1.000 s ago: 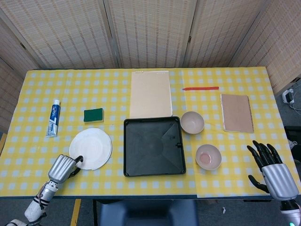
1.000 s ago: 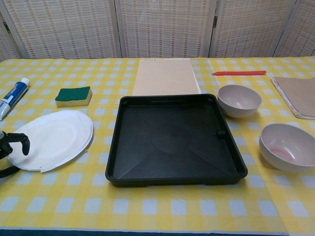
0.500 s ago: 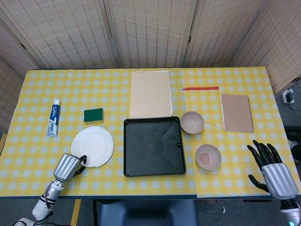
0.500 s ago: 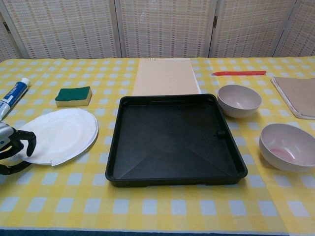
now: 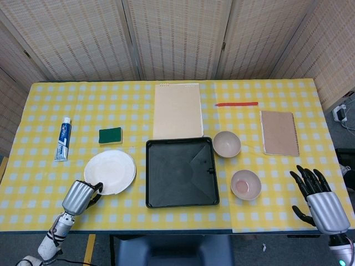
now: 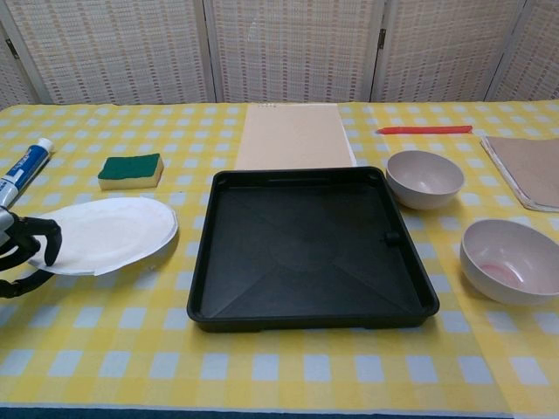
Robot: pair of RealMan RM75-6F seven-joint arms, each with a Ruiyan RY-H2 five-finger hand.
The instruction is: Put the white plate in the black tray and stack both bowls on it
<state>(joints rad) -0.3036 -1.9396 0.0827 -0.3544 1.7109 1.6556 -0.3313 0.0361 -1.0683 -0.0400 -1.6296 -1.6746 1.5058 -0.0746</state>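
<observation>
Left hand (image 5: 81, 196) gripped near-left rim of white plate (image 5: 110, 172); plate tilted, near edge raised off counter (image 5: 177, 221), left of black tray (image 5: 181, 172). Right hand (image 5: 320, 200) hung open, fingers spread, holding nothing, near right counter edge. Both bowls sat right of tray: far bowl (image 5: 226, 143), near bowl (image 5: 246, 184).

Recommended: keep grip firm on thin rim, clear tray wall, carry plate right, set level in tray centre before release.
</observation>
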